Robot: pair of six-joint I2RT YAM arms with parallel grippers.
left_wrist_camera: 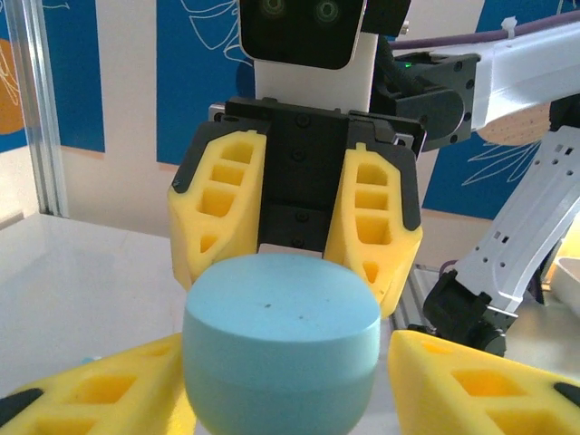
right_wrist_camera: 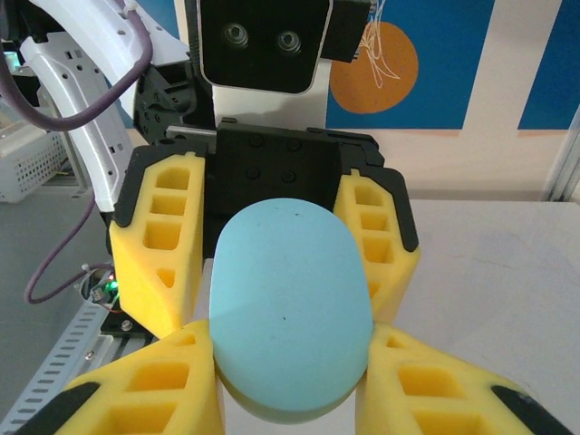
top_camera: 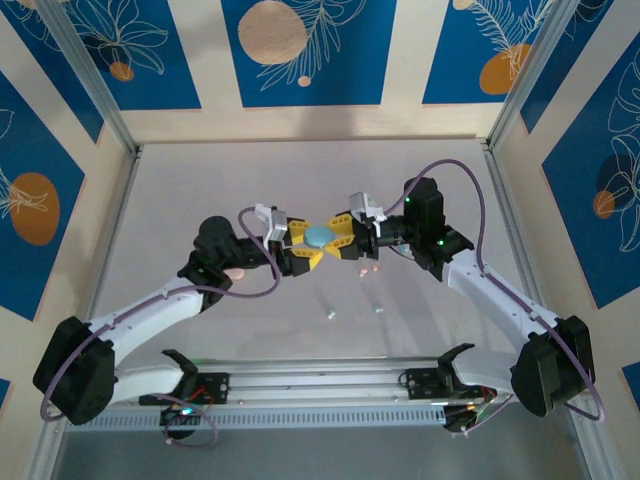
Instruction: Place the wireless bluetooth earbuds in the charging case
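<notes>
the right claw (top_camera: 341, 238) is pinching a pale blue, smooth, pebble-shaped plastic charging case (left_wrist_camera: 281, 313), its yellow foam pads pressed against both flanks. the case hangs in the air between the two claws, which meet nose to nose above the white tabletop (top_camera: 200, 190). the left claw (top_camera: 303, 245) faces it from the other side with its pads spread to either side of the same case. from its own wrist view a thin gap shows at one pad, so it looks not yet clamped. the case is shut, and a seam (left_wrist_camera: 281, 372) runs round it below the domed top.

the tiny pastel earbuds are not in either claw. two pink ones (top_camera: 364, 271) lie on the table just under the right claw, and two pale ones (top_camera: 329, 314) (top_camera: 378, 310) sit further toward the arm bases.

the step in hand looks like taking a two-sided hold so the lid can be opened. to do it well, the left pads should land wholly on one side of the seam and the right pads on the other, or the lid will be held shut. squeeze gently, because the rounded shell could squirt out of soft foam. keep the case level and over the table, clear of the buds below.
</notes>
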